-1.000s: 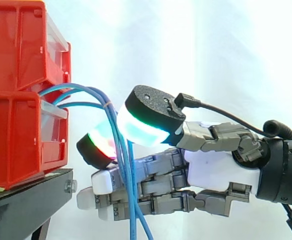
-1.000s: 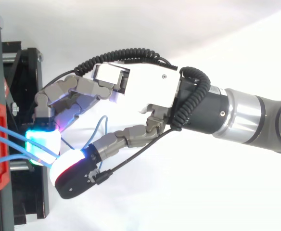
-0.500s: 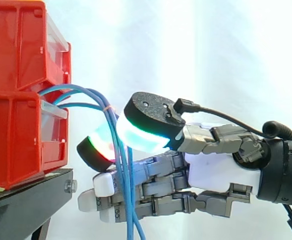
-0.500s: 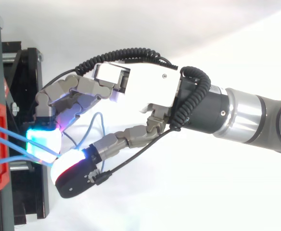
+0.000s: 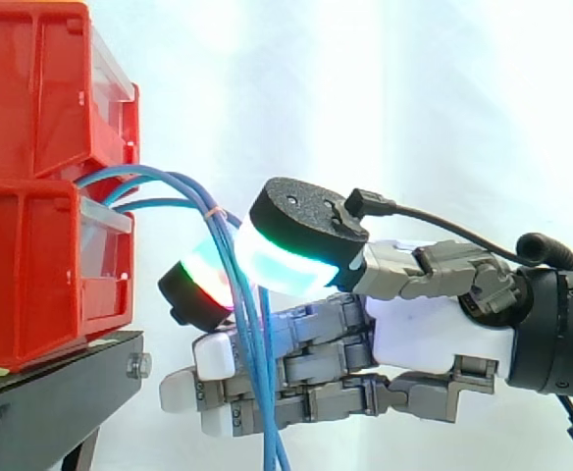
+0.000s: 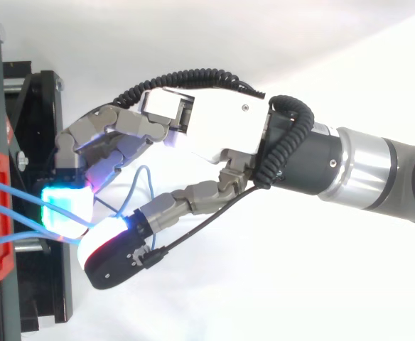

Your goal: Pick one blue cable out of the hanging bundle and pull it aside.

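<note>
Looking level across the work, the red bins (image 5: 31, 265) sit stacked on the black stand (image 5: 61, 383) at the left of the frame, cut off by the left edge, and whatever lies inside them is hidden. Blue cables (image 5: 264, 392) come out at the seam between the upper and lower bin, arch over to the right, then drop through the middle of the frame and run off the bottom edge, so their lower ends are out of sight. The hand (image 5: 434, 334) comes in from the right with its fingers (image 5: 203, 285) curled. A glowing pad on the left and the thumb's pad on the right are clamped on the cables just below the arch. The pads cover the spot, so how many strands are in that pinch can't be made out. From above, the strands cross from the left edge into the gap between the cyan and white pads, and one bulges in a loop toward the palm.
</note>
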{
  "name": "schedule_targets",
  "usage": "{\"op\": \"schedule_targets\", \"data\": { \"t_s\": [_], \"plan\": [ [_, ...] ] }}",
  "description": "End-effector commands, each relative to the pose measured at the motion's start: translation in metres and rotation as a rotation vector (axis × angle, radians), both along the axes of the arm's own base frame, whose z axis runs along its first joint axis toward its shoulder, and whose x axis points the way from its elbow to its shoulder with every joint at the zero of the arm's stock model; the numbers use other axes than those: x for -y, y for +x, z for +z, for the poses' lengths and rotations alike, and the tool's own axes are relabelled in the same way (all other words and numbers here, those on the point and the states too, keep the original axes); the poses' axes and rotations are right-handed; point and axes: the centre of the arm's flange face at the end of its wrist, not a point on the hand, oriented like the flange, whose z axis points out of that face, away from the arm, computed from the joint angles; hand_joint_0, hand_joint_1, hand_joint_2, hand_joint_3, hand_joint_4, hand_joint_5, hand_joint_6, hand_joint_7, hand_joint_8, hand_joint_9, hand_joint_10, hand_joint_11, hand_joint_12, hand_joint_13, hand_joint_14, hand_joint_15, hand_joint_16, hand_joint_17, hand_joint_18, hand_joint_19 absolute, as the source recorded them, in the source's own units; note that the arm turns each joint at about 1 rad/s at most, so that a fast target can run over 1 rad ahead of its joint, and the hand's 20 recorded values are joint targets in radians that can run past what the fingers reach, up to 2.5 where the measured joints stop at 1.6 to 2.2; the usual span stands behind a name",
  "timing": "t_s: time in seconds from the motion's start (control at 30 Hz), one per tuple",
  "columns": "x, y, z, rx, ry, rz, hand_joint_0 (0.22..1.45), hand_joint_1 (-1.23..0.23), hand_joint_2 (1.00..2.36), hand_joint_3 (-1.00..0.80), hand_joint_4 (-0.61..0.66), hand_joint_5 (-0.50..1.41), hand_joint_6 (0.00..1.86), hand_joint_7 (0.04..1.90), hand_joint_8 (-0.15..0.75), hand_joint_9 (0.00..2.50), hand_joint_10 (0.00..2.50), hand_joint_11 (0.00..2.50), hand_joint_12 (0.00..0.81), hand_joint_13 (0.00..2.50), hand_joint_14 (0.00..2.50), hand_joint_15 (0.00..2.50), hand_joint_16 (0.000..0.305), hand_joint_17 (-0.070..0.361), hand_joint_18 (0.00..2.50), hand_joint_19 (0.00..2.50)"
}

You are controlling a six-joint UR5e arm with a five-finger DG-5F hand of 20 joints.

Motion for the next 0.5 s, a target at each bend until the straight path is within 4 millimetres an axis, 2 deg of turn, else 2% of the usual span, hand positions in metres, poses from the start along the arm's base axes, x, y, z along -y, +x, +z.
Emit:
{"op": "schedule_targets", "data": {
  "t_s": [0.0, 0.3, 0.33, 0.37, 0.47],
  "plan": [
    [0.0007, -0.0008, 0.0005, -0.006, 0.005, 0.0, 0.51, -0.7, 1.0, -0.5, 0.14, -0.13, 0.87, 1.07, 0.277, 0.95, 0.01, 0.42, 0.349, 0.69, 0.01, 0.25, 0.038, 0.085, 0.51, 0.18],
    [0.0017, -0.0008, -0.0007, -0.007, 0.004, 0.0, 0.48, -0.92, 1.0, -0.5, 0.16, -0.15, 0.87, 1.04, 0.279, 0.92, 0.01, 0.43, 0.364, 0.69, 0.01, 0.25, 0.04, 0.091, 0.53, 0.17],
    [0.0017, -0.0008, -0.0007, -0.007, 0.004, 0.0, 0.48, -0.91, 1.0, -0.5, 0.16, -0.15, 0.87, 1.03, 0.275, 0.92, 0.01, 0.44, 0.363, 0.69, 0.01, 0.25, 0.04, 0.09, 0.53, 0.16],
    [0.0017, -0.0008, -0.0007, -0.007, 0.004, 0.0, 0.5, -0.8, 1.0, -0.5, 0.15, -0.14, 0.87, 1.04, 0.27, 0.92, 0.01, 0.44, 0.355, 0.69, 0.01, 0.25, 0.039, 0.087, 0.52, 0.17],
    [0.0029, -0.0008, -0.0007, -0.007, 0.004, -0.001, 0.54, -0.66, 1.0, -0.5, 0.14, -0.13, 0.86, 1.08, 0.267, 0.95, 0.01, 0.43, 0.341, 0.68, 0.01, 0.25, 0.037, 0.083, 0.5, 0.19]
  ]
}}
